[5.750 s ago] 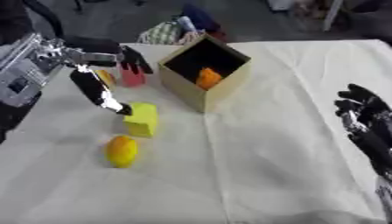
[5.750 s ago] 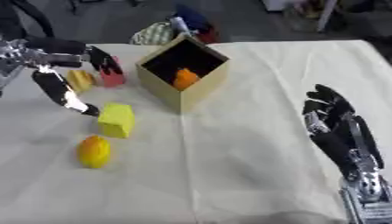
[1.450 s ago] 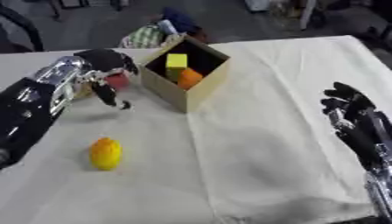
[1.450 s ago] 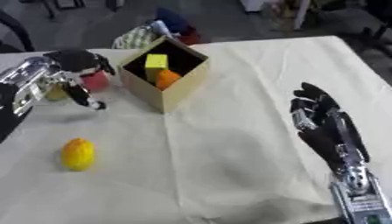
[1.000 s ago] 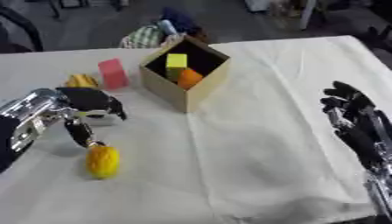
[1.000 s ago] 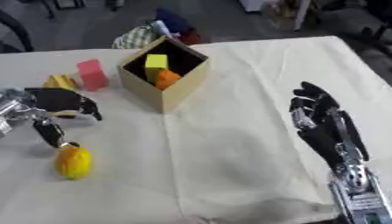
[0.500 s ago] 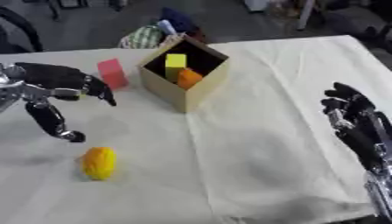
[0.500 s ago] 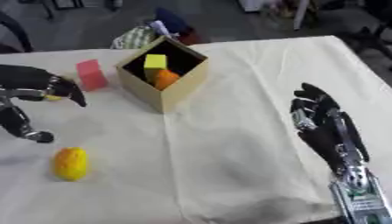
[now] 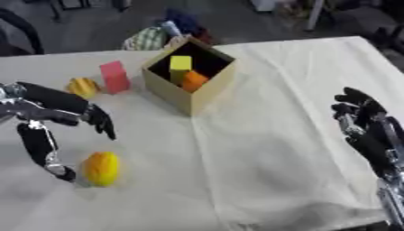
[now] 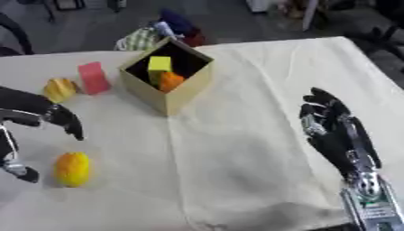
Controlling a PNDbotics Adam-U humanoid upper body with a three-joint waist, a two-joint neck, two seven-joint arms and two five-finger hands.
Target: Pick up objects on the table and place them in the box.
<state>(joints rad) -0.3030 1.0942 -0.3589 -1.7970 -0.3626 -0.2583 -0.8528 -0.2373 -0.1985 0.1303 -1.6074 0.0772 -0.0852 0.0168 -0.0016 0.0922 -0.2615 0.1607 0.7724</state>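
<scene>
A cream cloth covers the bench. Toward the upper middle of the frame stands an open cardboard box, holding a yellow block and an orange piece side by side. Just left of the box a pink block stands upright, and beside that lies a small yellow-orange thing whose shape cannot be made out. At the lower left a yellow-orange fruit lies on the cloth. The left hand is spread over it, fingers apart: its thumb reaches down just left of the fruit, the other fingers point above it, and nothing is held. At the right edge the right hand rests open, fingers up, well apart from everything.
</scene>
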